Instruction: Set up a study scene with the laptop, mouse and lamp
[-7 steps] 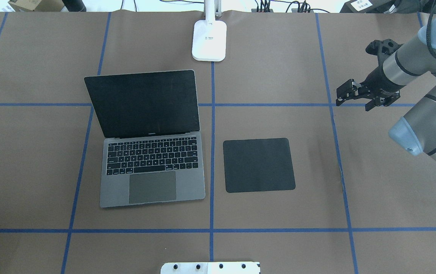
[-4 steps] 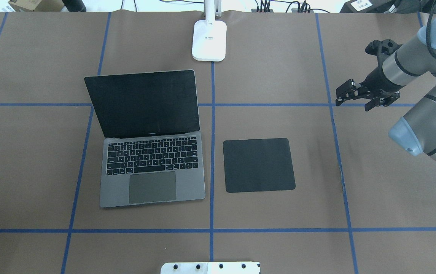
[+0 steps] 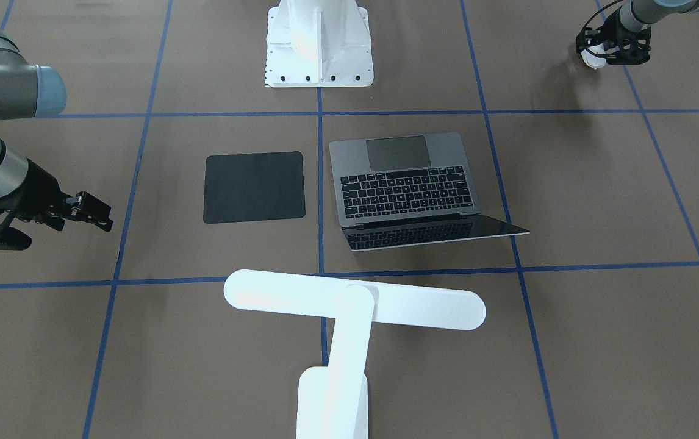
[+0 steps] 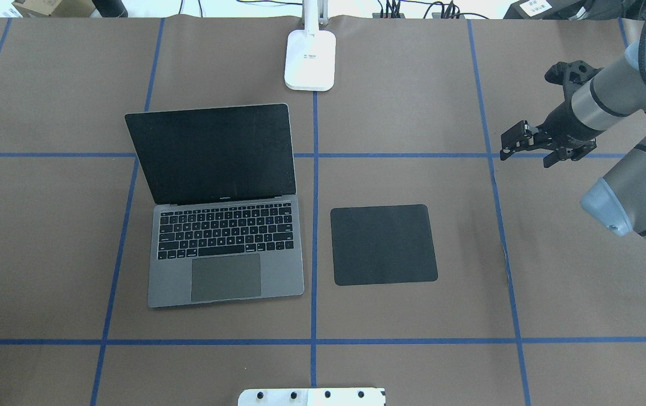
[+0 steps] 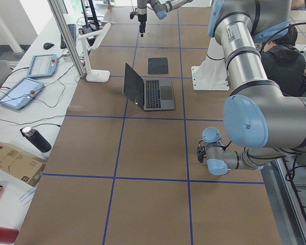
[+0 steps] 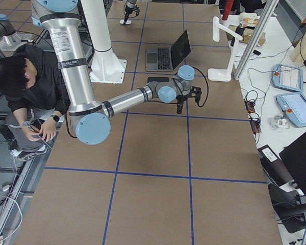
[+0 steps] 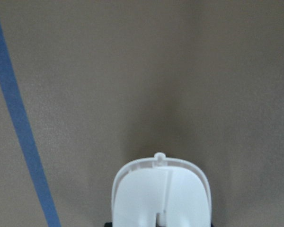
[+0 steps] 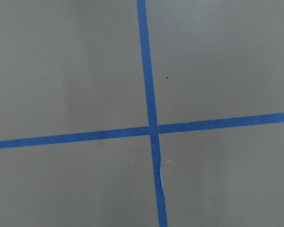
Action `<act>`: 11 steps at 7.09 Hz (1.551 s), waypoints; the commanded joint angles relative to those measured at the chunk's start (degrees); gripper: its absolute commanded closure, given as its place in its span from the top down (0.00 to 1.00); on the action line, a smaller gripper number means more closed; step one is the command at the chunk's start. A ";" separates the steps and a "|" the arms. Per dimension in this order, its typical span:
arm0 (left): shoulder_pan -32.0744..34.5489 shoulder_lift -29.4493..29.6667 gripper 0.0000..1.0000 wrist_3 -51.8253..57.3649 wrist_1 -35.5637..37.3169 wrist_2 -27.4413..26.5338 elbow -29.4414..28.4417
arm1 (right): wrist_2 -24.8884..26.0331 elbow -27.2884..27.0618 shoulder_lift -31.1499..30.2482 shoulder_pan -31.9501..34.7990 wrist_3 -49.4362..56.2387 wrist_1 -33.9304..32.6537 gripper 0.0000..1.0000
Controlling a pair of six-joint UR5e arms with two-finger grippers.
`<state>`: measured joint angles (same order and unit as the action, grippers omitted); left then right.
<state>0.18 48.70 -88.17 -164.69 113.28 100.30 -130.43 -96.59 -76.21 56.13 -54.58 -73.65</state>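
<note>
Overhead, finds the right gripper (image 4: 517, 144) nudged slightly rightward since before, jaws fully open and empty. Leaves the laptop (image 4: 227, 248) and the lamp (image 4: 310, 59) unmoved.

Front-facing, catches the left gripper (image 3: 612, 46) around the mouse (image 3: 590, 58); cannot tell whether clamped.

open laptop (image 4: 218, 214) left of bare mat (image 4: 383, 244), lamp (image 3: 349, 305) beyond, table edges open

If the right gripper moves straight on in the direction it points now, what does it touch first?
Pointing down, it seems, the right gripper would probably meet the bare table near the blue tape crossing; nothing shows in between.
</note>
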 commanded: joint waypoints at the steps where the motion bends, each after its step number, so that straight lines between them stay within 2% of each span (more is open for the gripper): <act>1: 0.08 0.08 0.45 -3.66 -0.02 0.53 5.40 | 0.00 -0.09 -0.08 -0.06 0.00 0.00 0.99; 3: 0.17 0.26 0.45 -8.04 -0.02 0.80 12.51 | 0.00 -0.09 0.01 -0.15 0.00 0.00 1.00; 4: 0.60 0.96 0.45 -10.77 0.16 2.89 15.34 | -0.09 -0.09 -0.08 -0.15 0.00 0.00 0.99; 6: 6.82 4.63 0.43 -11.85 1.90 8.95 17.91 | -0.18 -0.09 -0.16 -0.24 0.00 0.00 1.00; 7: 7.98 7.18 0.41 -11.85 4.26 9.41 18.43 | -0.26 0.00 -0.25 -0.24 0.00 0.00 0.99; 8: 9.21 11.55 0.40 -11.76 8.99 9.41 19.05 | -0.26 0.09 -0.25 -0.32 0.00 0.00 0.99; 10: 11.32 22.27 0.40 -11.67 25.83 9.50 22.82 | -0.35 0.17 -0.25 -0.32 0.00 0.00 0.99; 11: 12.03 25.63 0.40 -11.58 29.30 9.50 22.83 | -0.35 0.35 -0.34 -0.32 0.09 0.00 1.00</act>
<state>11.18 69.34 -99.85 -141.88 122.73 122.25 -130.77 -96.41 -76.49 55.82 -54.56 -73.65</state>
